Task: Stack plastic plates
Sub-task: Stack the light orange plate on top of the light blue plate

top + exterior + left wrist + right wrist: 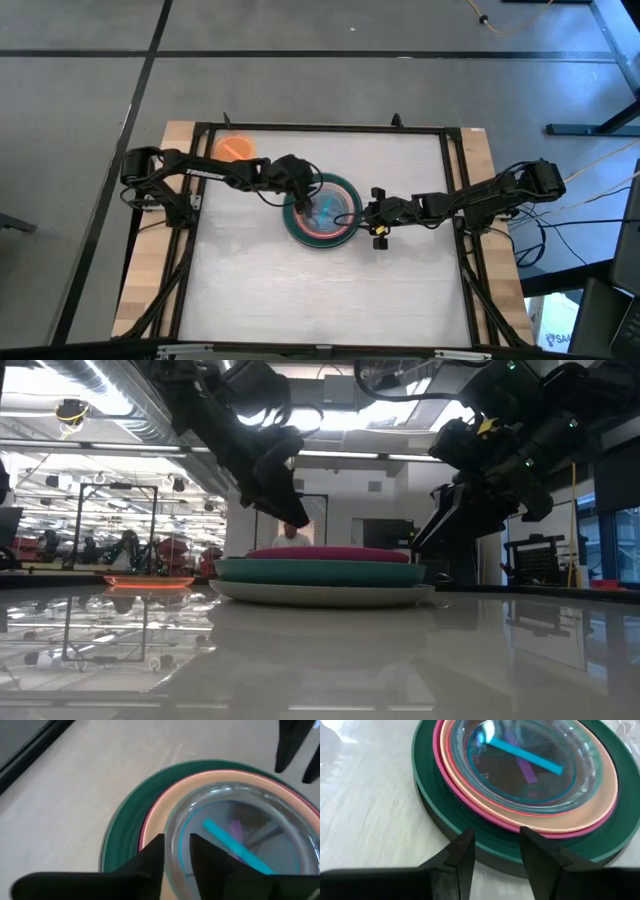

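your left gripper (176,851) is opening just above the clear small plate's (240,835) rim; your right gripper (496,847), fingers spread, is waiting at the stack's (322,208) 3 o'clock.

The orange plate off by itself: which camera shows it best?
The high view: the orange plate lies alone near the table's far left corner, mostly visible. The low view shows only its thin edge. Neither wrist view shows it.
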`<move>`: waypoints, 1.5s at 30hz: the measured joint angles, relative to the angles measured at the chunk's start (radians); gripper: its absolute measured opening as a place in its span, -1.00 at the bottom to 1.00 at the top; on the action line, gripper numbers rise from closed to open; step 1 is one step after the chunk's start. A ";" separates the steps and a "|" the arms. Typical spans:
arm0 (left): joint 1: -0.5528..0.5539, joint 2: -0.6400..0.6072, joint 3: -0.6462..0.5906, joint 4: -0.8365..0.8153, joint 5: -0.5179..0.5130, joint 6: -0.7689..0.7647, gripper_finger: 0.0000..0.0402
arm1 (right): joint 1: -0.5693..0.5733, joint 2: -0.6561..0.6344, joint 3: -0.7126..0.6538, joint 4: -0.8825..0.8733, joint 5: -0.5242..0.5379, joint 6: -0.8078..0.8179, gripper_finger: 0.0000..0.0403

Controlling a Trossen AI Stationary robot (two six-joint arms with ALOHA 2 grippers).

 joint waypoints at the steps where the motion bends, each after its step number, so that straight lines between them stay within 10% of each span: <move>1: 0.000 -0.011 0.000 -0.017 0.000 0.000 -0.54 | 0.000 0.000 0.000 0.000 0.000 0.000 -0.28; 20: 0.120 -0.204 0.000 -0.696 -0.271 -0.084 -0.37 | 0.000 0.000 0.000 0.001 -0.003 0.010 -0.28; 45: 0.453 0.119 0.000 -0.713 -0.316 -0.003 -0.41 | 0.000 0.000 0.000 -0.004 0.000 0.018 -0.28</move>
